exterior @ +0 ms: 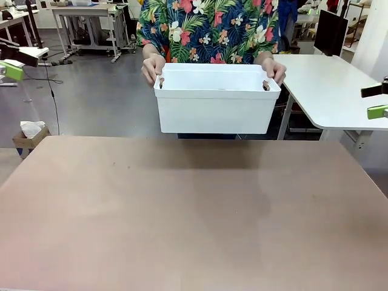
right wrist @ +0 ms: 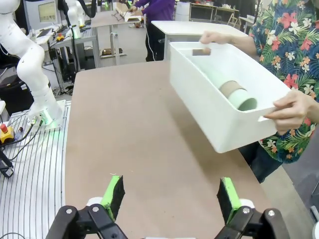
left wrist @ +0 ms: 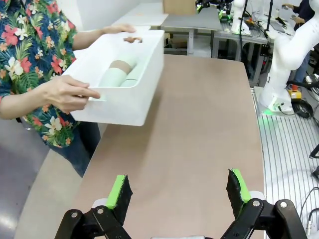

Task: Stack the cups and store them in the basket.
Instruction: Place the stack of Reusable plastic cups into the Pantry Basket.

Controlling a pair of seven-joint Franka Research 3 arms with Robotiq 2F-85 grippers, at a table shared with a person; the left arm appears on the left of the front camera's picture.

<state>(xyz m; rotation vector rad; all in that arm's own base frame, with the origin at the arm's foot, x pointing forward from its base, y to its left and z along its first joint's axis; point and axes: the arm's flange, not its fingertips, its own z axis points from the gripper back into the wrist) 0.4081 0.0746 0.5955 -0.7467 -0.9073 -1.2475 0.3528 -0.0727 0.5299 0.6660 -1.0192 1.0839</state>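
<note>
Two hands point(exterior: 153, 68) of a person in a flowered shirt hold the white rectangular plastic basket point(exterior: 215, 112) by its end handles, clear above the far edge of the bare brown table point(exterior: 194, 212). Inside it lies a nested stack of tall tapered plastic cups point(left wrist: 117, 73), pale mint green and brown, on its side on the basket floor. My left gripper point(left wrist: 179, 194) hangs high at the left end of the table with its green-padded fingers spread wide and nothing between them; my right gripper point(right wrist: 169, 196) is likewise wide apart and empty, well away from the basket.

As I judge it, the cups are already stacked and stored, so the step in hand is the person's carrying of the basket, and my part is to keep both arms back and high, out of the basket's path, with fingers open and no reach across the middle.

From my right wrist, the stack's long axis runs roughly along the basket's length, with the open mouth of a mint cup point(right wrist: 242, 101) facing the end held by the nearer hand point(right wrist: 294, 110), a brown rim just behind that mouth. I cannot count how many cups the stack holds. The basket itself looks level in the front view, so I would expect the stack to stay put rather than roll.
</note>
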